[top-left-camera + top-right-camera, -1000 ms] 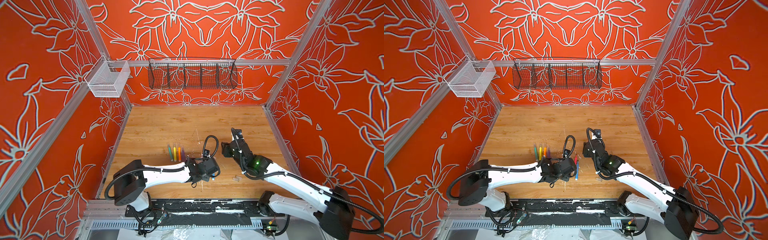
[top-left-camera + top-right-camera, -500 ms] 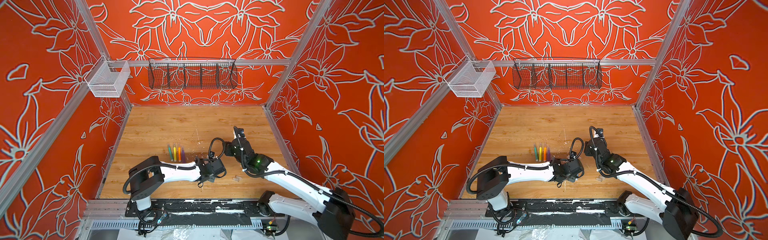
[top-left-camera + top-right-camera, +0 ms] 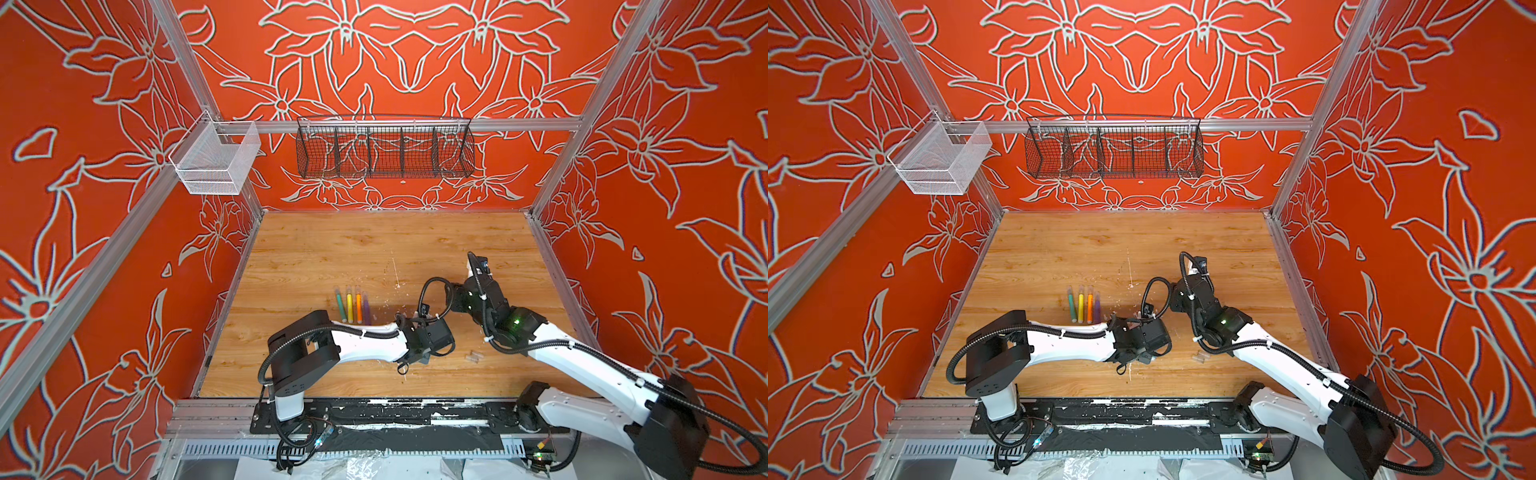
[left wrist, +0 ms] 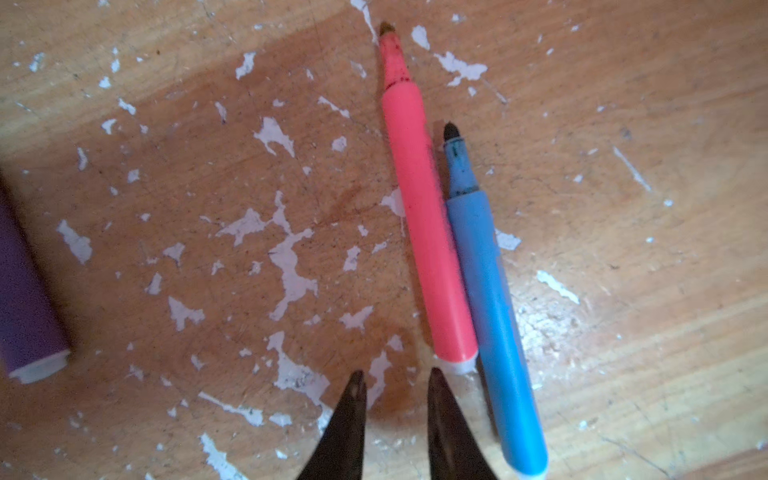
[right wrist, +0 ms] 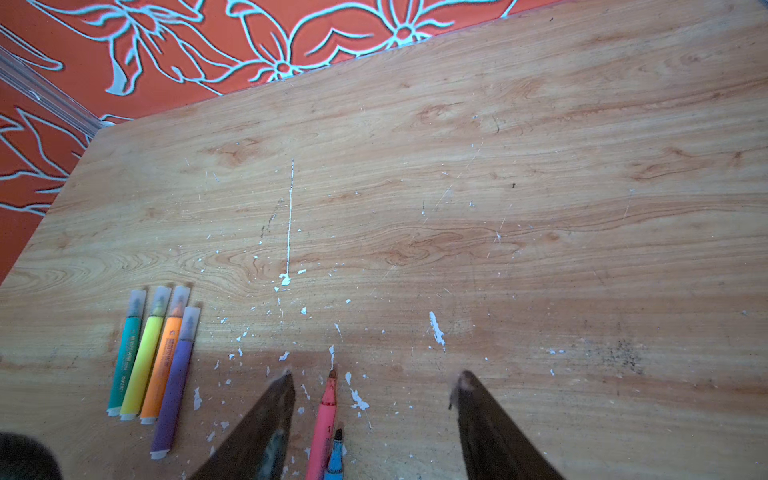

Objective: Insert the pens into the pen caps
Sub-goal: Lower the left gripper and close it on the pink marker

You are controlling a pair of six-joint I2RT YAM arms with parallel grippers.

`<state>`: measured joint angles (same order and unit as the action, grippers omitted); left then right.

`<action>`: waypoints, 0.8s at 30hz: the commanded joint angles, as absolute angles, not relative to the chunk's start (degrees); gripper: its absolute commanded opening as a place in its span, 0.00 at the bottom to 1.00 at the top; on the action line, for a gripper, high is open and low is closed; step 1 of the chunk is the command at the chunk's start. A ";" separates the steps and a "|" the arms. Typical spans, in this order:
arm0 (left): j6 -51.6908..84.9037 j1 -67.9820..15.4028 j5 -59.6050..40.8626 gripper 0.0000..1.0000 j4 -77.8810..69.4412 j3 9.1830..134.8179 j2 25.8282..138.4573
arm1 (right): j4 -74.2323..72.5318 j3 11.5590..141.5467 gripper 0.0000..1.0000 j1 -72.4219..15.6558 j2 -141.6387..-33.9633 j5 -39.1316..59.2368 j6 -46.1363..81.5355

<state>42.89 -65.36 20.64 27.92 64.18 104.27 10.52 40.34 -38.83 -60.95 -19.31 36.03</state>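
Note:
An uncapped pink-red pen [image 4: 424, 216] and an uncapped blue pen [image 4: 490, 311] lie side by side on the wood. My left gripper [image 4: 397, 380] hovers just behind the pink pen's butt end, jaws narrowly open with nothing between them. My right gripper [image 5: 376, 376] stands wide open above both pens' tips; the pink pen [image 5: 326, 411] shows between its fingers. Green [image 5: 124, 357], yellow [image 5: 143, 361], orange [image 5: 164, 365] and purple [image 5: 176, 382] pens lie in a row with clear caps on. Two loose pen caps [image 3: 473, 356] lie near the right arm. In both top views the arms hide the pink and blue pens.
The left arm's wrist [image 3: 428, 338] reaches across the middle, close to the right arm's wrist [image 3: 482, 291]. A black wire basket [image 3: 384, 147] hangs on the back wall and a white mesh basket [image 3: 216, 160] on the left wall. White paint flecks dot the table [image 5: 540, 208].
My left arm has come down lower at the middle, its wrist now covering the pink and blue pens, and its jaws have narrowed a little. The right gripper has shifted slightly to the right.

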 commanded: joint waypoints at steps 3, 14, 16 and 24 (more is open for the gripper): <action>43.69 -65.04 21.81 0.25 29.33 65.65 105.99 | 11.39 41.69 0.64 -38.25 -61.63 -18.29 36.91; 40.85 -65.04 21.47 0.27 26.74 65.22 100.76 | 11.52 41.74 0.64 -38.11 -61.70 -18.22 36.99; 39.81 -65.04 20.92 0.30 25.27 65.37 100.80 | 11.54 41.68 0.64 -37.97 -61.65 -18.19 37.06; 39.75 -64.13 20.84 0.30 26.37 69.46 107.74 | 11.56 41.60 0.64 -37.81 -61.52 -18.04 37.33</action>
<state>39.86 -64.88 20.60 25.80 68.45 105.01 10.76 40.34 -38.20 -61.49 -19.05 36.42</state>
